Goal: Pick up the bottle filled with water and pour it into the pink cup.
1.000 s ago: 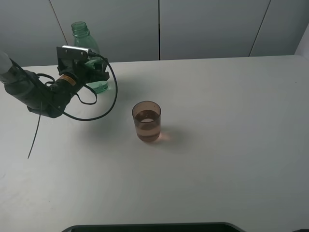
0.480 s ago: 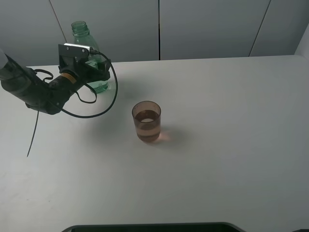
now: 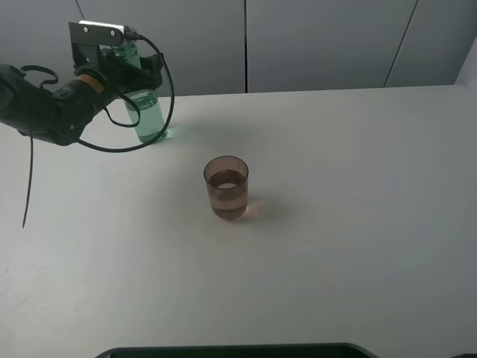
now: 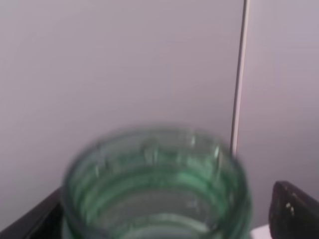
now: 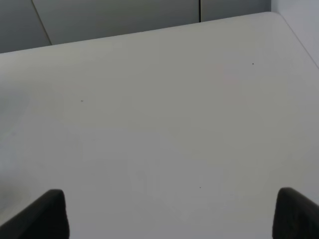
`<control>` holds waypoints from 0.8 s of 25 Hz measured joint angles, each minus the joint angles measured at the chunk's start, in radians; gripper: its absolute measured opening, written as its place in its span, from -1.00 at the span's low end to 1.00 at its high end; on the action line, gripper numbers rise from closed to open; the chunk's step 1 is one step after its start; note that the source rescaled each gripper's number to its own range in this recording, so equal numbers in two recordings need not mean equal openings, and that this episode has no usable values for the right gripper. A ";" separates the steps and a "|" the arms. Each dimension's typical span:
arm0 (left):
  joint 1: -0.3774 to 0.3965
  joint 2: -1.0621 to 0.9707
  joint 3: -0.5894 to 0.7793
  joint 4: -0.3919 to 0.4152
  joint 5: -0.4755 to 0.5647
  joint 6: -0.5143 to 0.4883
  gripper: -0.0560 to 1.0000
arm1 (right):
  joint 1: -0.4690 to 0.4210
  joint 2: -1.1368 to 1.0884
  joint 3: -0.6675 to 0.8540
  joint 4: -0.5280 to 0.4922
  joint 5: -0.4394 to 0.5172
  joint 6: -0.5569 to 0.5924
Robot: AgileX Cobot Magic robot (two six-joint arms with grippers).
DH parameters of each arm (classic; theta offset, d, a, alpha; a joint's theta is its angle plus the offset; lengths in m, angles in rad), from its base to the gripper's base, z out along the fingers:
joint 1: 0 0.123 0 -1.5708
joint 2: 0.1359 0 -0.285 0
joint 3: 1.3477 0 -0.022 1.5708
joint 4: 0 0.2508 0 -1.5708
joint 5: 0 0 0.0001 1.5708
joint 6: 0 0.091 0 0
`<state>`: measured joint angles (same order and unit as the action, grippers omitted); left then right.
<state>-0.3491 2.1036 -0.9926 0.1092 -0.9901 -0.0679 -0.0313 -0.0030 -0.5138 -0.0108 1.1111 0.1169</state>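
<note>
Far left on the table (image 3: 358, 186), close to the back edge: bottle (image 3: 149, 115), upright, clear green-tinted plastic, rounded shoulders, threaded neck, no cap. Its foot rests on the tabletop. Table is matte white and plain, and grey wall panels (image 3: 320, 41) with thin seams stand behind it.

Cup (image 3: 226, 188): near the table's middle, right of and nearer than the bottle, well apart from it. It is a translucent brownish-pink tumbler with straight sides and no handle. A darker band shows partway up its wall, but the contents are hard to judge.

Left gripper (image 3: 136, 66): black, at the bottle's neck, reached in from the left, with a looping black cable (image 3: 168, 97) hanging off the arm. The high view hides the neck behind the gripper and wrist bracket, so no fingertips can be read there.

The left wrist view supplies that. The neck rim fills the foreground, blurred, with green thread ridges. Dark fingers (image 4: 294, 211) stand on either side, jaws wide. One finger shows wall between itself and the neck. The other sits close, and contact cannot be told. Both are cut off by the frame edge.

Right gripper (image 5: 172, 216): seen only in its own wrist view. Two dark tips sit at the frame's corners, jaws wide, with bare table between them. The arm itself is outside the high view.

Near edge, high view: a dark strip (image 3: 238, 349), cut off and unidentifiable.
</note>
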 joint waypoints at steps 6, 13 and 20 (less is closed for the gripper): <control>0.000 -0.123 0.000 0.000 0.105 0.000 0.98 | 0.000 0.000 0.000 0.000 0.000 0.002; 0.000 -0.274 0.000 -0.018 0.242 0.000 0.98 | 0.000 0.000 0.000 0.000 0.000 0.002; 0.056 -0.396 -0.069 -0.054 0.542 -0.002 0.98 | 0.000 0.000 0.000 0.000 0.000 0.002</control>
<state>-0.2935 1.7081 -1.0618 0.0552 -0.4485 -0.0698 -0.0313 -0.0030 -0.5138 -0.0108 1.1111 0.1190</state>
